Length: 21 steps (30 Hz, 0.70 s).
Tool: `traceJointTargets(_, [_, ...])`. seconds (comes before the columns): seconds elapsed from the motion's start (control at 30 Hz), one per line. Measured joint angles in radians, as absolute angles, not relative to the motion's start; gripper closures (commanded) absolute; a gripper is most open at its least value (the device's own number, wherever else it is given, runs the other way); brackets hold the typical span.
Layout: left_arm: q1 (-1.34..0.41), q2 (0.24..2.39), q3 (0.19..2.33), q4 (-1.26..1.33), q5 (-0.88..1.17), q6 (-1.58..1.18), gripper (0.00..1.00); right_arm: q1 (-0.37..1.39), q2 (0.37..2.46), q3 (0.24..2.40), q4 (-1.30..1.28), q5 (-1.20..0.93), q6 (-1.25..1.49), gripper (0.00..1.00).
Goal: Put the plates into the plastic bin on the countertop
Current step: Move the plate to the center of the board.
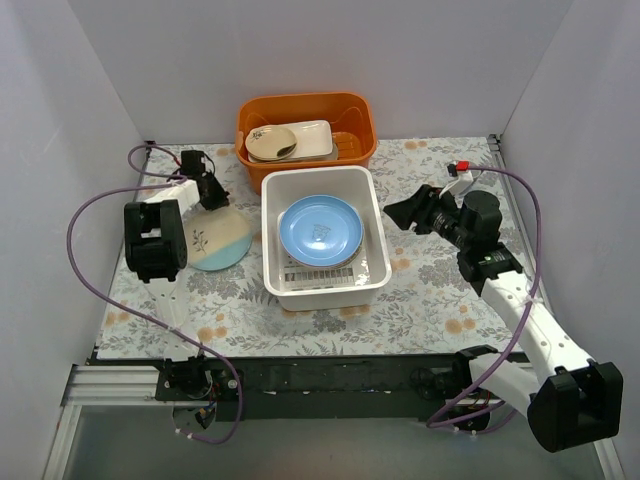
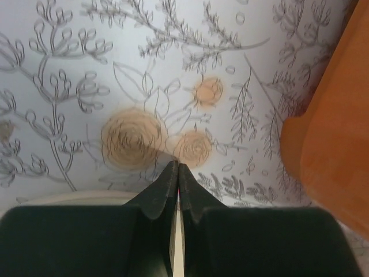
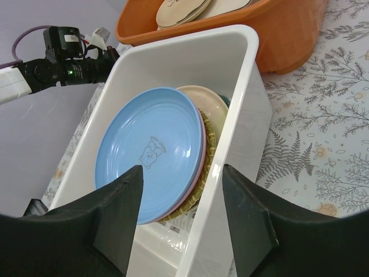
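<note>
A cream plate with a leaf sprig (image 1: 215, 245) lies on the flowered countertop (image 1: 440, 290), left of the white plastic bin (image 1: 322, 292). My left gripper (image 1: 212, 196) sits at that plate's far edge. In the left wrist view its fingers (image 2: 178, 170) are shut, with a thin cream rim showing between them. Inside the bin (image 3: 242, 69) a light blue plate (image 3: 150, 150) leans on top of pink (image 3: 199, 173) and yellow woven-look (image 3: 210, 144) plates. My right gripper (image 1: 398, 212) hovers open just right of the bin, holding nothing.
The orange tub (image 1: 305, 115) stands behind the bin, holding a beige oval dish with a dark patch at its edge and a white rectangular dish. It lies close to the right of the left gripper. White walls close in the left, back and right sides.
</note>
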<state>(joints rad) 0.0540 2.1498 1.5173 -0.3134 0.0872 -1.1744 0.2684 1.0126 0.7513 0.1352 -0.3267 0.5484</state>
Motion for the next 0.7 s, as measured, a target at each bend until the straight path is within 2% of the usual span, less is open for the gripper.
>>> traceJointTargets(0.27, [0.049, 2.062, 1.402, -0.369, 0.159, -1.18, 1.0, 0.268, 0.973, 0.751, 0.101, -0.416, 0.541, 0.33])
traceJointTargets(0.47, [0.049, 1.956, 1.265, -0.415, 0.218, -1.187, 1.0, 0.3, 0.975, 0.751, 0.137, -0.521, 0.55, 0.16])
traceJointTargets(0.7, [0.045, 1.821, 1.126, -0.492, 0.241, -1.185, 1.0, 0.418, 1.017, 0.77, 0.151, -0.543, 0.547, 0.14])
